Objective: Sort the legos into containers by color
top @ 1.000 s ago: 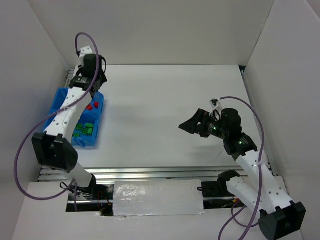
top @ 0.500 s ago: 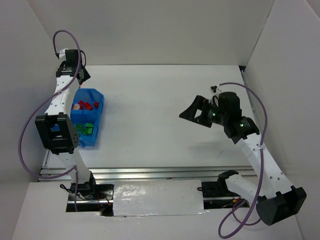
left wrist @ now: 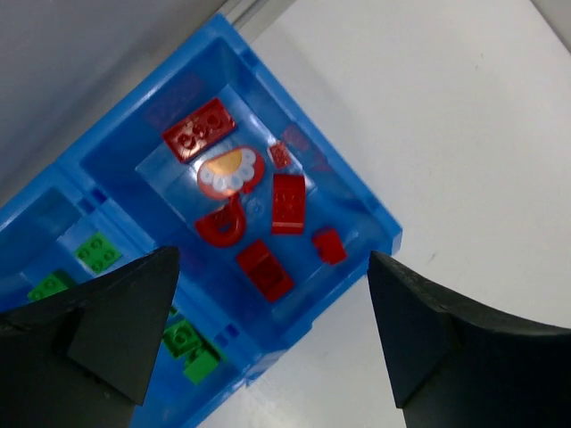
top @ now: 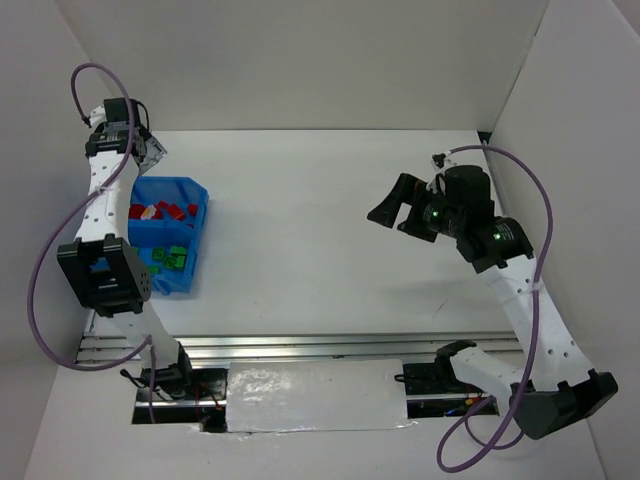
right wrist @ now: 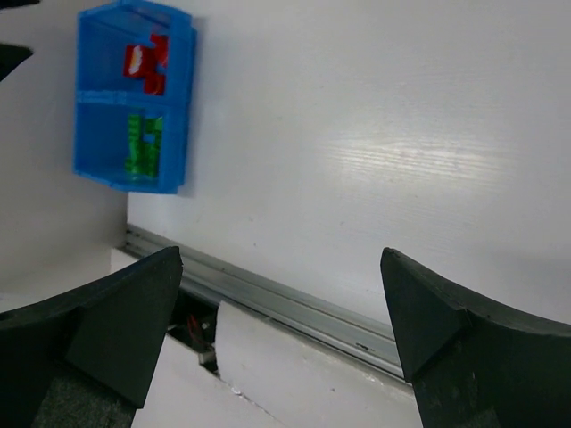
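Status: both arms are off the work, nothing held.

- Left hand (left wrist: 272, 259): fingers spread wide with nothing between them, hanging high over the far end of the blue bin (top: 170, 284) and touching nothing.
- Right hand (right wrist: 281, 252): also wide open and empty, over bare counter (top: 300, 220), well apart from the bin.
- Bin sits at the left side of the counter, split by a middle wall. Red legos (left wrist: 287, 201) are all in the far compartment, green legos (left wrist: 98, 252) in the near one, closer to the arm bases. I see no mixed colours in either. One red piece has a pale patch, either print or glare; I can't tell which.
- Every brick I can see is inside the bin.

Read: the sort looks finished, or at the last release. The left hand's pose over the red side fits a drop just made.

Next: if a brick is hidden behind an arm, locate it first. It's far smaller than the fingers, so that means a low, centred pinch. Otherwise park both arms, keeping the left one clear of the bin wall.
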`<action>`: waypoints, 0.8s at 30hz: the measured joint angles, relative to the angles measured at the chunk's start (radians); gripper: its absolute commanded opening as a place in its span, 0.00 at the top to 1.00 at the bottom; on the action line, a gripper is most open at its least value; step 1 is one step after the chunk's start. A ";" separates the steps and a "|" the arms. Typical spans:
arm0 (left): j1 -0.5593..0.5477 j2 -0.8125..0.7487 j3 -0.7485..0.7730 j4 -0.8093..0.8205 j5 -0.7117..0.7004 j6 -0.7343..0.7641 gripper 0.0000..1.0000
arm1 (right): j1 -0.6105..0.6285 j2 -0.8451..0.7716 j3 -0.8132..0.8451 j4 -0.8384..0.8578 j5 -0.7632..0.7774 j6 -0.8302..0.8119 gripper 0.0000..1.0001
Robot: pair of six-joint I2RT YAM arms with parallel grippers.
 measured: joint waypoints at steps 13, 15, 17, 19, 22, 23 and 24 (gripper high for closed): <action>-0.100 -0.534 -0.204 -0.049 0.061 0.099 0.00 | 0.000 -0.084 0.312 -0.191 0.311 -0.109 0.00; -0.095 -0.623 -0.244 -0.052 0.082 0.116 0.00 | 0.000 -0.095 0.344 -0.200 0.348 -0.129 0.00; -0.096 -0.700 -0.284 -0.066 0.105 0.123 0.01 | 0.000 -0.109 0.361 -0.205 0.387 -0.147 0.00; -0.097 -0.755 -0.325 -0.075 0.121 0.123 0.01 | 0.000 -0.129 0.379 -0.217 0.435 -0.161 0.00; -0.097 -0.813 -0.382 -0.093 0.150 0.119 0.01 | 0.003 -0.146 0.412 -0.224 0.501 -0.169 0.00; -0.097 -0.822 -0.393 -0.105 0.161 0.117 0.01 | 0.006 -0.156 0.419 -0.224 0.521 -0.172 0.00; -0.097 -0.826 -0.397 -0.121 0.169 0.115 0.00 | 0.011 -0.168 0.425 -0.225 0.540 -0.173 0.00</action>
